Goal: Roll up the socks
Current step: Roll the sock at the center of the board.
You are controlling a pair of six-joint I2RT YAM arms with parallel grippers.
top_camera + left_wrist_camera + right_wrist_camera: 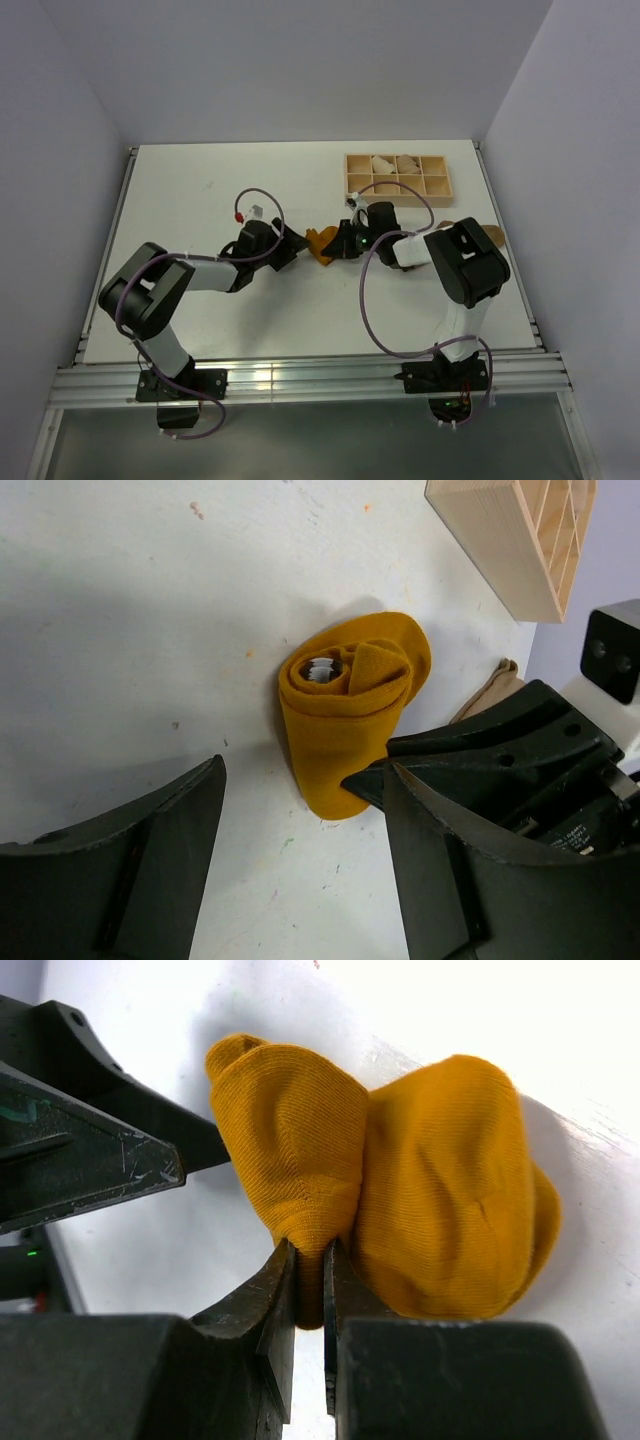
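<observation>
The mustard-orange sock [350,715] lies rolled into a bundle on the white table, a bit of white striped cuff showing in its core. In the top view this sock [320,246] sits between both grippers. My right gripper [311,1272] is shut on a fold at the roll's edge. Its dark fingers [440,765] reach in from the right in the left wrist view. My left gripper [300,830] stands open just short of the roll, with only bare table between its fingers. The tan-brown sock [492,685] lies flat behind the right arm, also seen as a tan patch [493,235].
A wooden compartment tray [398,177] with pale rolled bundles stands at the back right, its corner [515,540] close beyond the roll. The left gripper's finger [95,1165] sits just left of the sock in the right wrist view.
</observation>
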